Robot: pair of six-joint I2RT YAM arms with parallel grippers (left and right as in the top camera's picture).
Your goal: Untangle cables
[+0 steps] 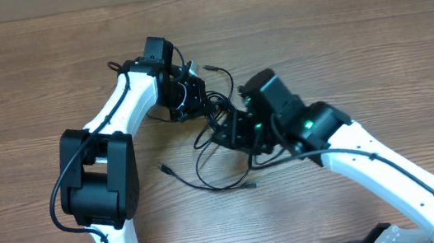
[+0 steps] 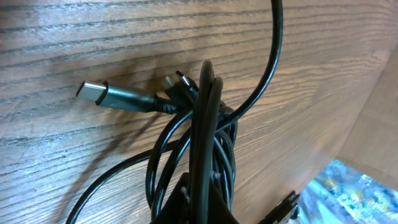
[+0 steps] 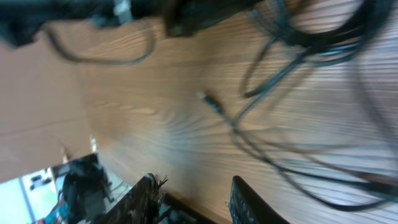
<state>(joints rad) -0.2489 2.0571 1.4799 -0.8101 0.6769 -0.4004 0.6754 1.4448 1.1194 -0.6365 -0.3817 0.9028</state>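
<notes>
In the left wrist view, the left gripper (image 2: 206, 87) has its fingers pressed together with loops of the cables (image 2: 277, 25) bunched round them. I cannot tell whether a strand is pinched. A silver-tipped plug (image 2: 93, 92) sticks out above the table (image 2: 74, 37) just beyond.

The blurred right wrist view shows the right gripper (image 3: 196, 199) spread and holding nothing, with strands on the wood farther off.

Only the overhead view shows both grippers at one knot mid-table.

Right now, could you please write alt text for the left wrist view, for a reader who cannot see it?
The left gripper, shut, stands among looped black cables on a wooden table. One cable's silver-tipped plug sticks out to the left, above the wood.
</notes>
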